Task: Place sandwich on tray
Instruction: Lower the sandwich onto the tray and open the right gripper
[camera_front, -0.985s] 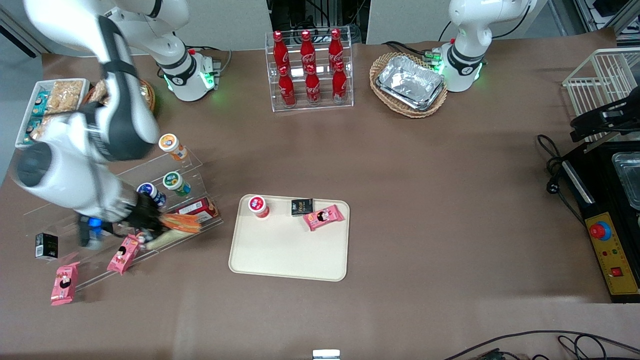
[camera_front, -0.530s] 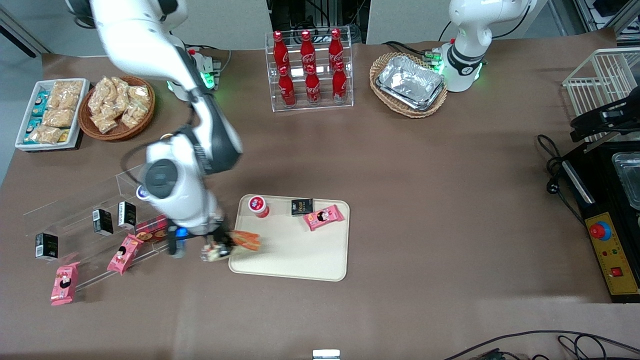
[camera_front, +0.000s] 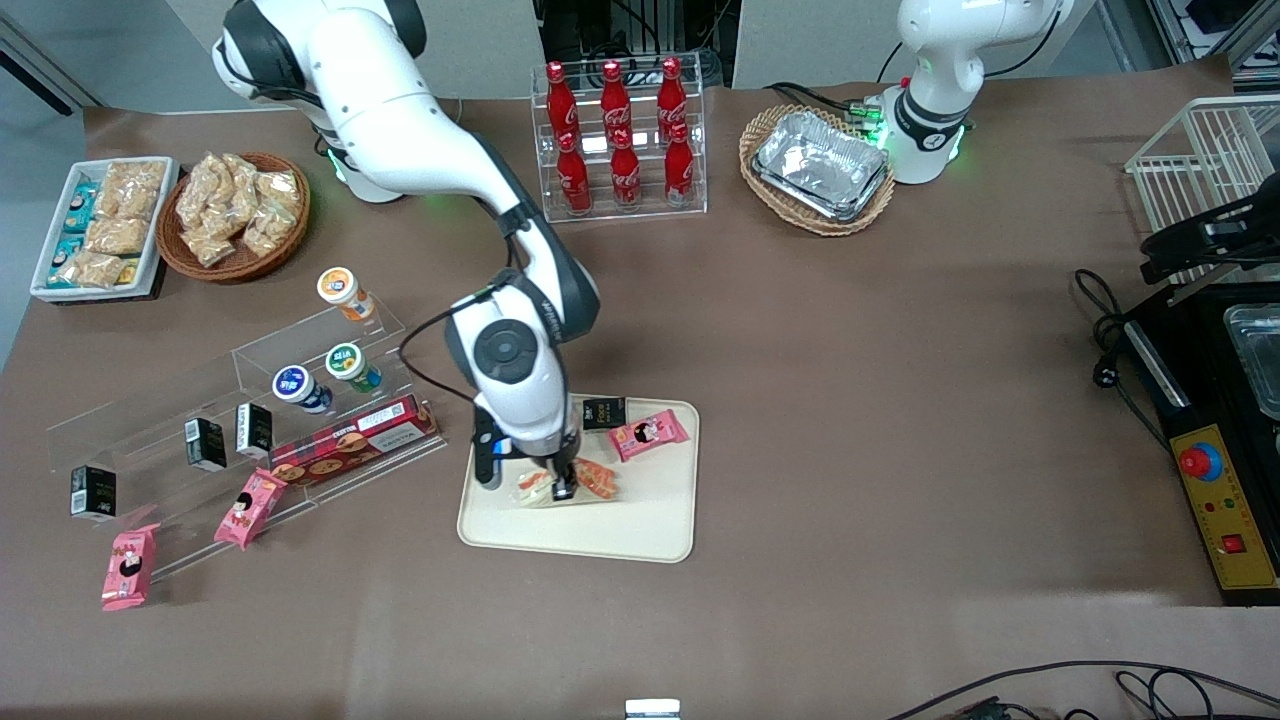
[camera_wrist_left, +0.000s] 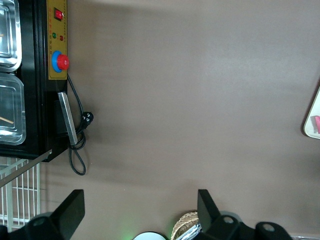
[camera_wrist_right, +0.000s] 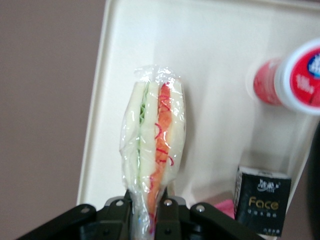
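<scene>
- Jaws of the right gripper (camera_front: 563, 488) clamped on the sandwich (camera_front: 568, 484); the wrist view shows both fingers pressed on the wrapped narrow end of the wedge (camera_wrist_right: 152, 145), clear film bunched between them.
- Sandwich over the tray (camera_front: 640, 525), toward the tray end nearest the working arm's side of the bench. Cannot tell whether it rests on the tray surface or hangs just above it.
- Sandwich layers seen edge-on in the wrist view: pale bread, green filling, orange-red strip.
- Also on the tray: pink snack packet (camera_front: 648, 434), black carton (camera_front: 604, 412) just beside it, and a red-lidded cup (camera_wrist_right: 295, 80), seen in the wrist view only; the arm covers it in the front view.
- Arm pose: reaches from its base down over the tray, elbow raised, wrist pointing steeply down, last link above the tray's edge farther from the front camera.
- Bench, toward the working arm's end: clear acrylic step rack (camera_front: 250, 400) with cups, small black cartons and a red box; two pink packets beside it.
- Farther from the camera: cola bottle rack (camera_front: 620, 140).
</scene>
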